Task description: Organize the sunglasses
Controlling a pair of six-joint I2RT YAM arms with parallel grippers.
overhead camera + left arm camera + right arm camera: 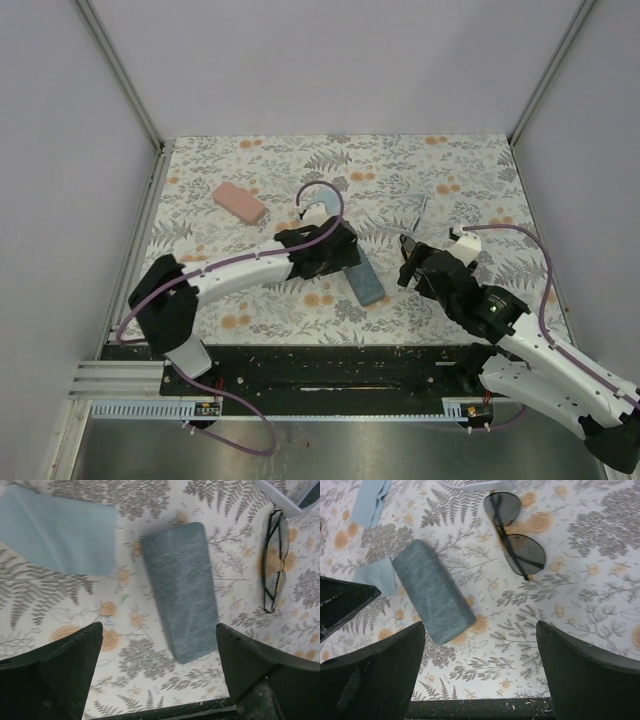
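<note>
We hold the left gripper (159,645) over the blue-grey case (182,590) and the right gripper (480,630) just right of it, both with jaws spread wide and empty, the left apparently ready to descend on the case; the dark-lensed sunglasses (515,532) lie folded, untouched, near the case's right side.

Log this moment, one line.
left end effector: open, above blue-grey case | right end effector: open, empty | dark sunglasses: uncased, beside case
</note>
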